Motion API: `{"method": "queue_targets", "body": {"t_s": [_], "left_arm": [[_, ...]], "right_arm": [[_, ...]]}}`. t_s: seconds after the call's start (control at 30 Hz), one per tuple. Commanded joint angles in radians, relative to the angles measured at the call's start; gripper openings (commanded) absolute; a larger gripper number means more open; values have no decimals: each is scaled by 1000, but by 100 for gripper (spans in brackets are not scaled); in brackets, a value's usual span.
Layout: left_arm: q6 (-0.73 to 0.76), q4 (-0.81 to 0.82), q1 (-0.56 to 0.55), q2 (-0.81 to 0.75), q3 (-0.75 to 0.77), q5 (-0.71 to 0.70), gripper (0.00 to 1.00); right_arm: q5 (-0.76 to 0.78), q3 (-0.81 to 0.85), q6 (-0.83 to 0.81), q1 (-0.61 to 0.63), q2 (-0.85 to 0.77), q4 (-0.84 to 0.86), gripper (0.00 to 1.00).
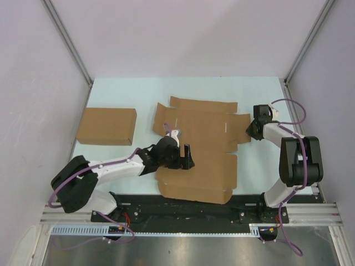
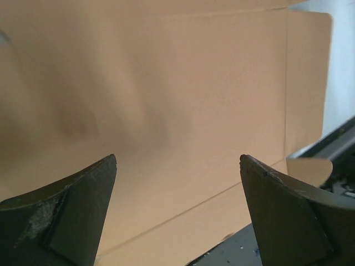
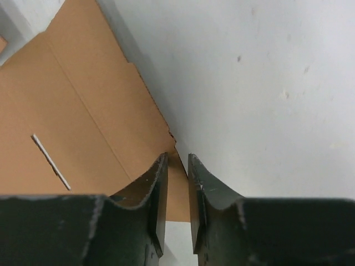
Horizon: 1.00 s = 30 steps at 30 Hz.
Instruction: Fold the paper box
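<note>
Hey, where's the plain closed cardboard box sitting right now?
In the top view, the plain cardboard box lies on the left side of the table, apart from the flat paper box to its right and just beyond the left arm.

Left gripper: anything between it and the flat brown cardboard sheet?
Nothing visible. The left gripper hangs open over the flat brown die-cut cardboard sheet; only bare cardboard shows between its fingers. The plain brown box lies apart, to its left.

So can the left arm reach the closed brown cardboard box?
Probably yes: the closed brown cardboard box sits on the left arm's side, nothing stands between, and the left claw is open and empty.
</note>
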Motion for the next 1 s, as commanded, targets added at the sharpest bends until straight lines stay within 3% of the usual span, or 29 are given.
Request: {"method": "queue_targets", "body": {"t_s": [0.0, 0.13, 0.2, 0.23, 0.27, 0.37, 0.47, 0.57, 0.67, 0.83, 0.97], "left_arm": [[26, -82, 22, 64, 95, -51, 97], [9, -124, 120, 88, 117, -37, 96], [15, -136, 151, 72, 121, -51, 96], [20, -145, 154, 58, 132, -60, 96], [32, -151, 157, 33, 141, -87, 96], [58, -188, 165, 0, 195, -144, 97], [76, -222, 181, 13, 262, -170, 97], [89, -224, 215, 55, 322, -187, 97], [72, -211, 253, 142, 364, -164, 97], [47, -196, 272, 263, 378, -117, 96], [14, -146, 270, 268, 301, -74, 95]], "right_arm": [[-48, -107, 99, 35, -86, 61, 18], [-39, -239, 160, 83, -180, 98, 17], [-38, -270, 168, 106, -217, 95, 20], [-26, -279, 165, 109, -253, 86, 25], [-18, -279, 153, 107, -274, 63, 39], [25, -258, 126, 91, -384, 34, 67], [114, -148, 81, 104, -457, -38, 75], [148, -60, 18, 136, -481, -34, 76], [45, -34, 2, 138, -462, 104, 75], [-212, 82, -33, 115, -218, 362, 74], [-363, 231, -56, 66, -41, 312, 74]]}}
